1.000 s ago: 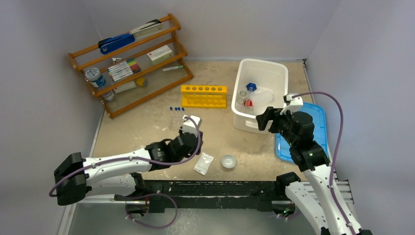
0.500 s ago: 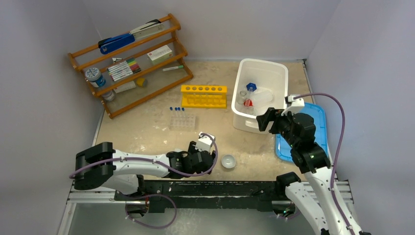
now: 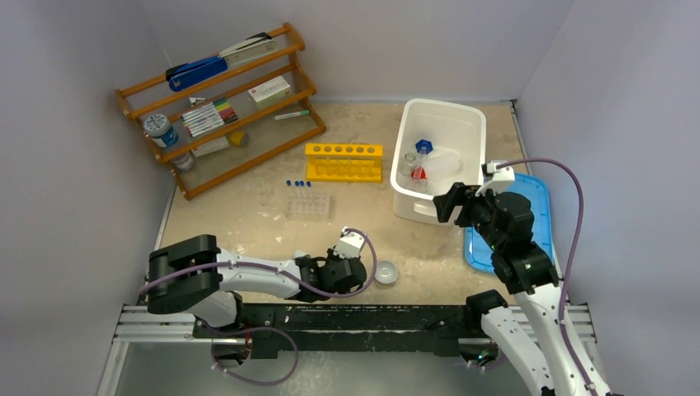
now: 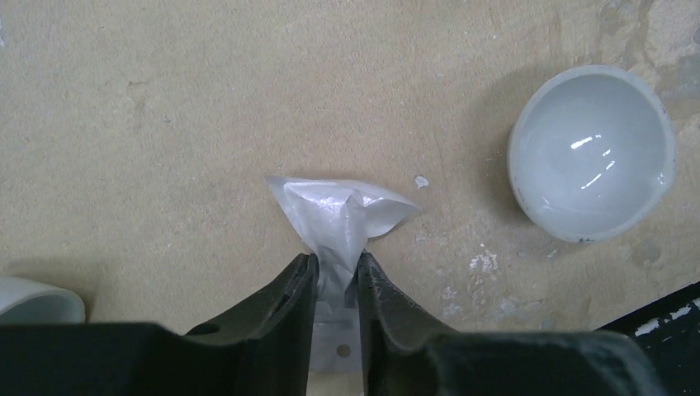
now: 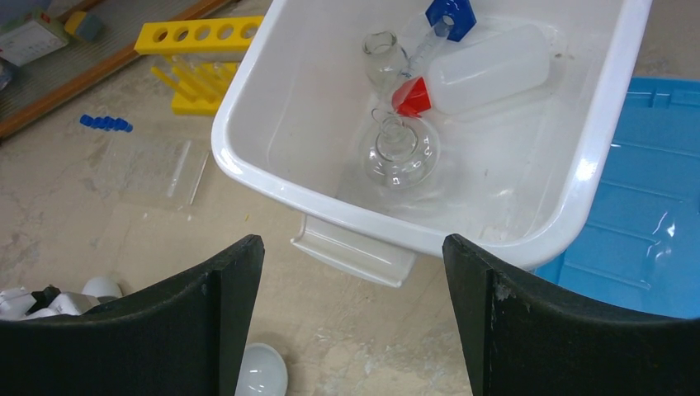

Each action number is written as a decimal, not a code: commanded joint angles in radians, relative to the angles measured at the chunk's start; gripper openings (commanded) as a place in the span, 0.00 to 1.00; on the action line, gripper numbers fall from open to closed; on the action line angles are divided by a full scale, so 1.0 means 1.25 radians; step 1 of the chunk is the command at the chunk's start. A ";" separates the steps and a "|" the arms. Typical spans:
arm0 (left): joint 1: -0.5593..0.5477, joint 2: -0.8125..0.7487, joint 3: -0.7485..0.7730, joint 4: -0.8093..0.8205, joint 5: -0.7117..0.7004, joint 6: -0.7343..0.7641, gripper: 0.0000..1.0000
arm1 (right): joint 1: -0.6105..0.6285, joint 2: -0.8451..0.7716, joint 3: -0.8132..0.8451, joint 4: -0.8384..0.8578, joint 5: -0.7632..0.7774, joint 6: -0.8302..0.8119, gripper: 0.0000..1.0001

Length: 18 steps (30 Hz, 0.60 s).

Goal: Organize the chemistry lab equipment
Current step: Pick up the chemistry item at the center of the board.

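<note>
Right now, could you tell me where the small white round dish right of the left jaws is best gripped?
Probably the rim of the small white round dish, from straight above, one jaw inside, one outside: it sits upright and open, and its rounded sides look slippery.

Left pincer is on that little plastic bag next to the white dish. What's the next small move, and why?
Probably raise the left pincer straight up a little. It is shut on the plastic bag, which rests on the table, and the white dish sits close beside it, so a straight lift should avoid nudging it. The right pincer is open near the white bin.
</note>
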<state>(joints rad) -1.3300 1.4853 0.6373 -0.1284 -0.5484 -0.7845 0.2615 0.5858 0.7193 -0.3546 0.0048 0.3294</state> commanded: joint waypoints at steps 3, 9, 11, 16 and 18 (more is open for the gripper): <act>-0.005 -0.023 0.052 -0.013 -0.010 0.014 0.20 | 0.002 -0.006 0.047 0.007 -0.011 0.002 0.82; -0.005 -0.160 0.070 0.021 -0.053 0.084 0.19 | 0.002 -0.003 0.081 0.014 -0.081 -0.005 0.83; -0.005 -0.225 0.053 0.090 -0.066 0.148 0.19 | 0.001 0.012 0.095 0.022 -0.121 -0.010 0.84; -0.004 -0.209 0.137 0.137 -0.085 0.314 0.19 | 0.002 0.053 0.114 0.059 -0.229 -0.024 0.79; -0.004 -0.161 0.207 0.126 -0.089 0.350 0.19 | 0.002 0.064 0.121 0.072 -0.264 -0.027 0.68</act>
<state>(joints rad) -1.3312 1.2068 0.7551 -0.0372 -0.6239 -0.5182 0.2615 0.6395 0.8227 -0.3321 -0.1867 0.3153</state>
